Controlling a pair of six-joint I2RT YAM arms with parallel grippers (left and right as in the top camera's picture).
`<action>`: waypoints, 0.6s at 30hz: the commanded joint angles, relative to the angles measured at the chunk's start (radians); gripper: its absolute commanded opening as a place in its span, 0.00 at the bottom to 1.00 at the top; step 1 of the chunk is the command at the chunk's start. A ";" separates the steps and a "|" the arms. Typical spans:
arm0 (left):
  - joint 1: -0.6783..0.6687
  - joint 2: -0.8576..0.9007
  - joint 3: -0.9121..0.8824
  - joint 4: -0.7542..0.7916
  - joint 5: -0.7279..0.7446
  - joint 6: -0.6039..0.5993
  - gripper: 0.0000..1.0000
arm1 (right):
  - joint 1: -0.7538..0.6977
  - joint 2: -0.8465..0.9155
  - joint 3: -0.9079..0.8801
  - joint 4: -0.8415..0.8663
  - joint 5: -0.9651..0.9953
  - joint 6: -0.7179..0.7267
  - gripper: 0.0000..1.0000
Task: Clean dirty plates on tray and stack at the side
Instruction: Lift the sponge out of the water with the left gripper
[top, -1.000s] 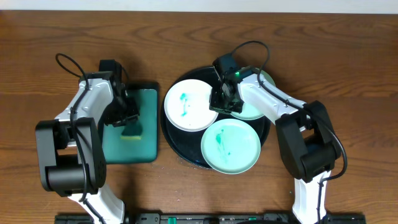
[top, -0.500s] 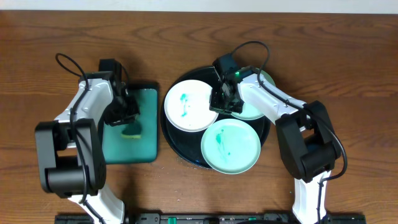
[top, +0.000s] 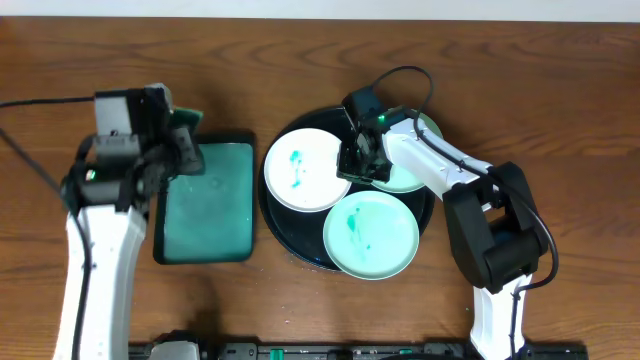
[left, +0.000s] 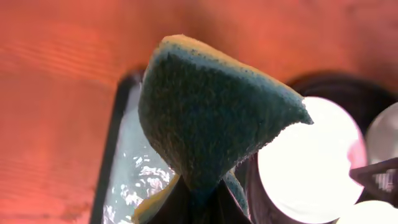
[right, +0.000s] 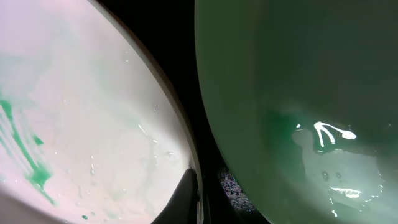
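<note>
Has lifted the sponge (left: 205, 118), pinched in the left claw (left: 198, 202), off the green tray (top: 205, 215) beside the black tray (top: 290, 243). Holds the right claw (top: 360, 160) pressed together at the white plate (top: 300, 170) inside the black tray; seems ready for scrubbing.

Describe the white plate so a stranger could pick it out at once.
On the wooden table, find the large round black tray, right of centre. Of the three dishes on it, take the one on its left side, nearest the rectangular green tray. It is the only white plate, smeared teal; the near green plate and the far green plate are pale mint.
</note>
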 joint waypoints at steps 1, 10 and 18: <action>0.002 -0.094 0.011 0.034 -0.005 0.078 0.07 | 0.020 0.033 -0.005 -0.011 0.000 -0.032 0.01; 0.002 -0.182 0.011 0.061 -0.005 0.087 0.07 | 0.020 0.033 -0.005 -0.010 0.000 -0.040 0.01; 0.002 -0.178 0.011 0.063 -0.005 0.087 0.07 | 0.020 0.033 -0.005 -0.010 0.000 -0.047 0.01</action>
